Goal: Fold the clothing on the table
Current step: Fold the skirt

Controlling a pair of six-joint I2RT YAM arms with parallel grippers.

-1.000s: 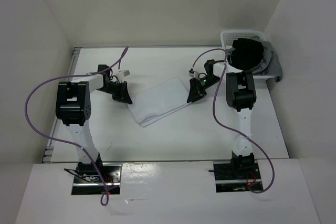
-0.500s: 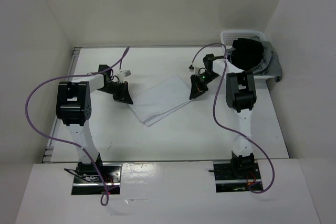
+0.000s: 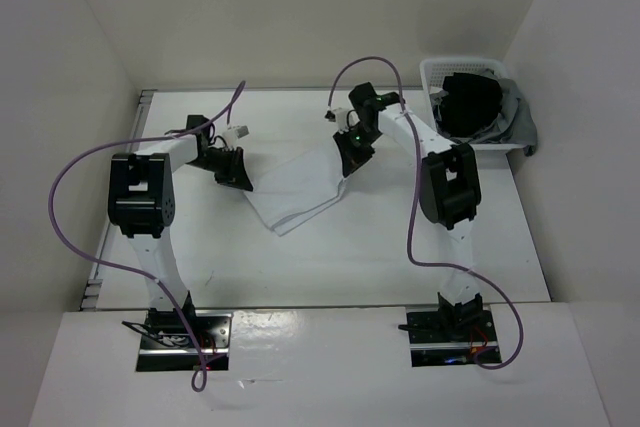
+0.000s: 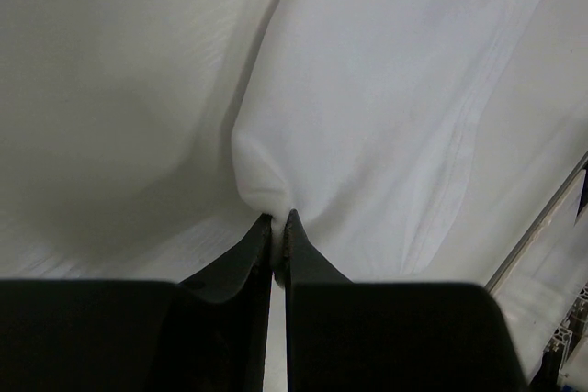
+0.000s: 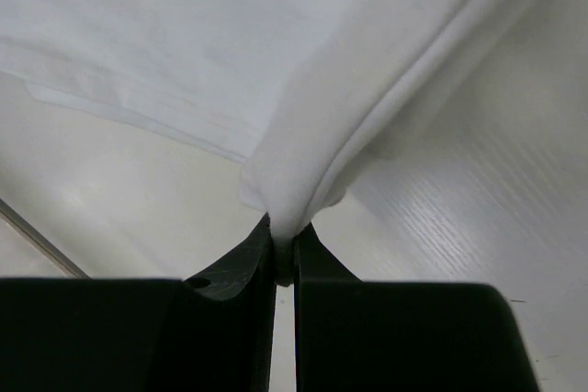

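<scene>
No writing, label, brand or number can be read on the clothing (image 3: 305,185), table (image 3: 330,267) or basket (image 3: 428,73) in any view.

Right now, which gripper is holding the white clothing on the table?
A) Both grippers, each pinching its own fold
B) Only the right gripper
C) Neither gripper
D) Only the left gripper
A: each wrist view shows closed fingers with white fabric pinched between the tips, so the left gripper and the right gripper both hold the clothing.
</scene>
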